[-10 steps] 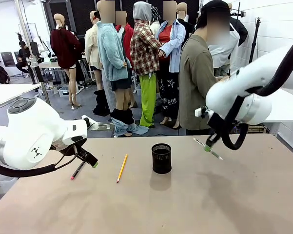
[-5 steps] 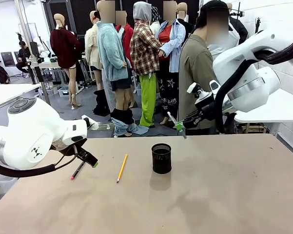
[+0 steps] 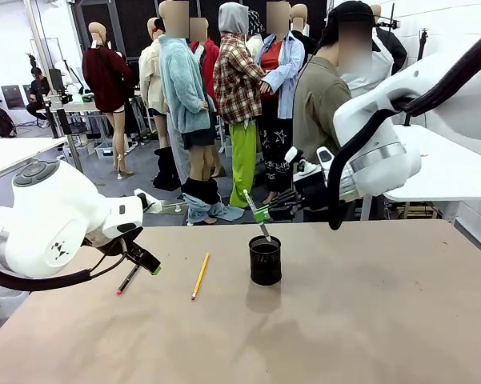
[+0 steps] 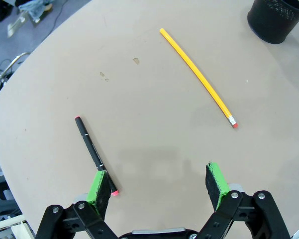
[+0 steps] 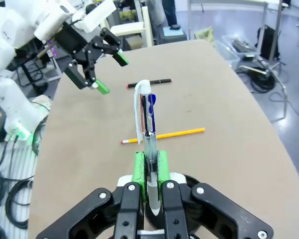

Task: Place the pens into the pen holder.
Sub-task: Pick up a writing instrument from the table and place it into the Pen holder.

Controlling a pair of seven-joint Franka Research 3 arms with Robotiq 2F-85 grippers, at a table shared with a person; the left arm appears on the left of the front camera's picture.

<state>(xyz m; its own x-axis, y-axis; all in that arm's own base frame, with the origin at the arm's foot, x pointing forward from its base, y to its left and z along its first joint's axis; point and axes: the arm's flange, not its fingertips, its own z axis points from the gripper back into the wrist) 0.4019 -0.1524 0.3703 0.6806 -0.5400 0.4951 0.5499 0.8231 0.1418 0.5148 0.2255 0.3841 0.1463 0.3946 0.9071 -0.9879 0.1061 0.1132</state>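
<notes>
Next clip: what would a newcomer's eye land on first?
The right gripper, shut on a tilted silver-grey pen, holds its lower end at the mouth of the pen holder mid-table. Further left, the open left gripper hovers at a dark red-ended pen, a yellow pencil lying between it and the holder.

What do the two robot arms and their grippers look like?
The left arm and right arm are white with rounded, glossy joints; a thick black cable loops beside each. The left one bears a small dark logo. The left gripper and right gripper are black, with two fingers tipped by bright green pads.
</notes>
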